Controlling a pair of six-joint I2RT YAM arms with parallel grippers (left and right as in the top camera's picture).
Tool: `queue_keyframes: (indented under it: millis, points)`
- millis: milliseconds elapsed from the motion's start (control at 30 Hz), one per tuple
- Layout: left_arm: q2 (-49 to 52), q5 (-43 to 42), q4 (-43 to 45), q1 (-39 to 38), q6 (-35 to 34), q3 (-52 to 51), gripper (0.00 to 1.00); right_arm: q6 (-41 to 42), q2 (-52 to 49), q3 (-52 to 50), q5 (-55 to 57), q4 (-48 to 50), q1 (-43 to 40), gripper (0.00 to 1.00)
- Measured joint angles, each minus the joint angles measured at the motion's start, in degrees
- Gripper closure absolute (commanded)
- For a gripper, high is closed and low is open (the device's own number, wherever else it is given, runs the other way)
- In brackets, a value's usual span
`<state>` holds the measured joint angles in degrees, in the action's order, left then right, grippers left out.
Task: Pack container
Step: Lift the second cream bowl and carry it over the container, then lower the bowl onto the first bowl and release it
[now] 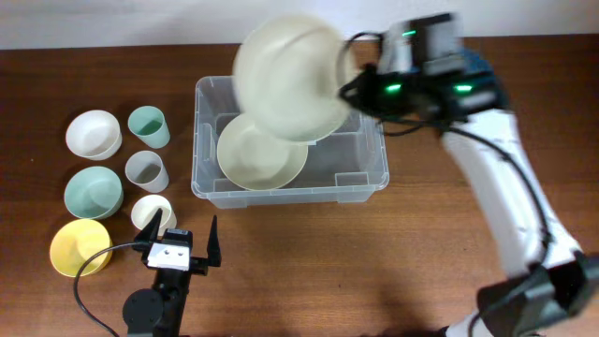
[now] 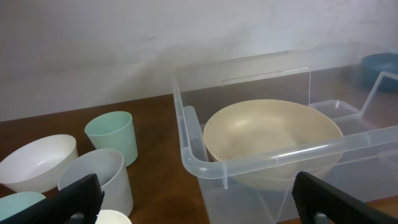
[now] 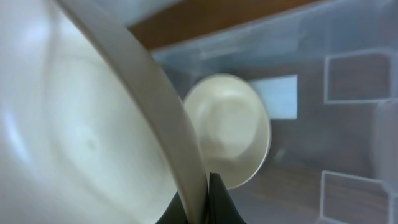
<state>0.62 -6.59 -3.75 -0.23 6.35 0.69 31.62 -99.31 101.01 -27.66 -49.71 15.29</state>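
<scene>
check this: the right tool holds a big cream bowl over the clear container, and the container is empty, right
Not quite. The container is not empty: another cream bowl already lies inside it, as the overhead view shows. The rest stands: the right tool holds a big cream bowl over the container.

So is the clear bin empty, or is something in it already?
Not empty. A cream bowl sits inside the container, toward its left end, seen overhead and from the left wrist.
</scene>
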Motion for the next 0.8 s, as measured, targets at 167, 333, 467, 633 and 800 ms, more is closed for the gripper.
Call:
queue_keyframes:
  millis: [167,333,467,633,800]
  points:
    - [0.0,0.0,0.0,0.0,0.0,0.0,0.01,1.9,-5.3,0.0,5.6,0.7,6.0,0.96]
    - [0.0,0.0,0.0,0.0,0.0,0.0,0.01,2.9,-10.2,0.0,7.6,2.1,7.6,0.96]
    - [0.0,0.0,0.0,0.0,0.0,0.0,0.01,3.3,-14.3,0.0,8.4,3.5,7.6,0.96]
    - [0.0,0.0,0.0,0.0,0.0,0.0,0.01,4.2,-18.2,0.0,8.5,3.6,7.6,0.96]
    - [0.0,0.0,0.0,0.0,0.0,0.0,0.01,4.4,-20.9,0.0,8.6,3.8,7.6,0.96]
